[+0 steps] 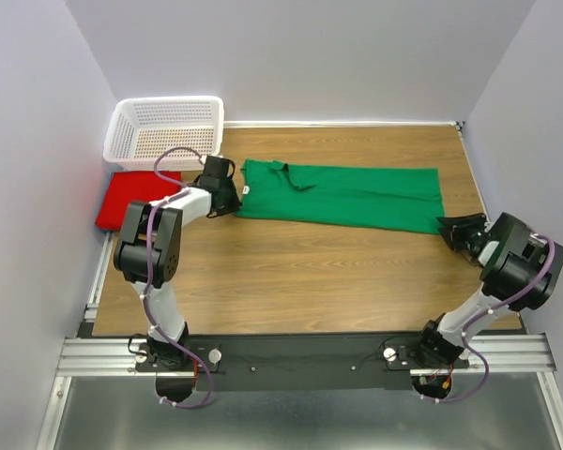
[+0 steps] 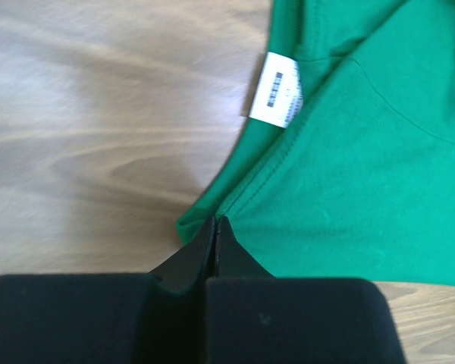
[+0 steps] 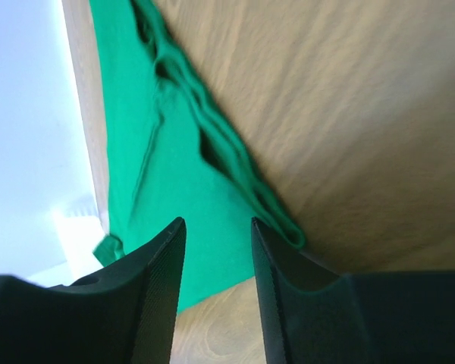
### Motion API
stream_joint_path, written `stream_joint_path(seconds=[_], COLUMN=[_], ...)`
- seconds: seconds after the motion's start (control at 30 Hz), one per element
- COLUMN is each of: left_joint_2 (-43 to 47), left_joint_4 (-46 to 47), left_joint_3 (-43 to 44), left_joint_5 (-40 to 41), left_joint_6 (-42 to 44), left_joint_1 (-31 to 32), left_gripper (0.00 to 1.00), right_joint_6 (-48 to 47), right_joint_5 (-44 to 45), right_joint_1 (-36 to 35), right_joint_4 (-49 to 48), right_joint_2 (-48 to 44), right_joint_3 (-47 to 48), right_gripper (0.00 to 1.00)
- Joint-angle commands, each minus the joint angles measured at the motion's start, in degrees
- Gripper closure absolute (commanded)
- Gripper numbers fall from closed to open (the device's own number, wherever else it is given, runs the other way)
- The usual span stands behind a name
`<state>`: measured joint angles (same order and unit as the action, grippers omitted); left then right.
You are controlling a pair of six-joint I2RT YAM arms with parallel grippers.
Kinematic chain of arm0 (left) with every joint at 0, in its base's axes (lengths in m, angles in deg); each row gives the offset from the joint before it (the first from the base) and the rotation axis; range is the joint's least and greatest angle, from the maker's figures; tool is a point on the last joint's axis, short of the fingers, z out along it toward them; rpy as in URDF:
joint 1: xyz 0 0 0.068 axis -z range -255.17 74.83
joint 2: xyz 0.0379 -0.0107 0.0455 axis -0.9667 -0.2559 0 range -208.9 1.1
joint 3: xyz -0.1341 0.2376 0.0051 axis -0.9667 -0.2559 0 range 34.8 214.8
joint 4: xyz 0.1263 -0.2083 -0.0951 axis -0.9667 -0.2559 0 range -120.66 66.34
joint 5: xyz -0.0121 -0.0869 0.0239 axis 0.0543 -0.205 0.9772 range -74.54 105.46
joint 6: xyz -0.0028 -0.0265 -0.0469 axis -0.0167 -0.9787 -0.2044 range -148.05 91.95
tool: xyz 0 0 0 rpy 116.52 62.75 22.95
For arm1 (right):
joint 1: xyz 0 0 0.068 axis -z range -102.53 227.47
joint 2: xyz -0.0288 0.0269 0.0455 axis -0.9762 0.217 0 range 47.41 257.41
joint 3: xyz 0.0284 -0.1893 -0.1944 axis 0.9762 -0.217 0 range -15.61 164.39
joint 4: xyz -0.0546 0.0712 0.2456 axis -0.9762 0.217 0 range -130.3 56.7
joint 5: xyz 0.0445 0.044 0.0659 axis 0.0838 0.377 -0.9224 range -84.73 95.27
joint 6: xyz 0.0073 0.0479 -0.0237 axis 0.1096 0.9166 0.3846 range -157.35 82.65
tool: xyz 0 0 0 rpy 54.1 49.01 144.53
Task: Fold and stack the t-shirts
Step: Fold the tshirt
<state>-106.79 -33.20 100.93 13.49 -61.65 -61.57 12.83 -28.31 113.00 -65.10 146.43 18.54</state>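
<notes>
The green t-shirt lies folded into a long strip across the far half of the table, collar end to the left. Its white label shows in the left wrist view. My left gripper is at the shirt's near-left corner, and its jaws are shut on the cloth edge there. My right gripper is open at the shirt's near-right corner. Green cloth shows between and beyond its spread fingers. The red t-shirt lies folded at the table's left edge, beside my left arm.
A white perforated basket stands at the back left corner, just behind the red shirt. Grey walls close in the table on the left, back and right. Bare wood lies between the green shirt and the arm bases.
</notes>
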Motion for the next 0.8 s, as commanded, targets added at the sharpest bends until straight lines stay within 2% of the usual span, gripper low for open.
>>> stream_joint_path(seconds=[0.0, 0.27, 0.53, 0.63, 0.67, 0.73, 0.77], left_joint_2=[3.2, 11.4, 19.4, 21.7, 23.3, 25.3, 27.1], left_joint_4=[-4.3, -5.1, -7.2, -8.2, -8.6, -10.1, -11.5], left_joint_3=[-4.3, -16.5, -23.5, -26.2, -26.7, -27.8, -27.9], left_joint_5=[4.3, 2.2, -2.0, -4.1, -4.2, -3.4, -2.4], left_joint_6=[2.8, 2.7, 2.9, 2.9, 2.8, 2.8, 2.7], left_joint_1=[-2.3, -2.4, -2.4, -2.3, -2.3, -2.3, -2.4], left_gripper=[1.0, 1.0, 1.0, 0.95, 0.93, 0.85, 0.78], right_joint_6=[-1.4, -5.9, -7.1, -9.0, -9.7, -11.8, -12.5], right_joint_5=[2.7, 3.4, 1.2, 1.6, 2.2, 5.2, 6.2], right_joint_1=[3.3, 3.7, 2.7, -0.4, -3.3, -7.0, -11.1], right_joint_4=[2.6, 9.6, 14.9, 18.4, 20.8, 23.5, 25.6], right_joint_2=[2.7, -0.9, -13.6, -18.8, -22.0, -25.4, -27.7], right_joint_3=[-2.2, -3.8, -8.6, -9.0, -8.8, -7.8, -6.6], right_gripper=[0.53, 0.55, 0.55, 0.54, 0.53, 0.52, 0.51])
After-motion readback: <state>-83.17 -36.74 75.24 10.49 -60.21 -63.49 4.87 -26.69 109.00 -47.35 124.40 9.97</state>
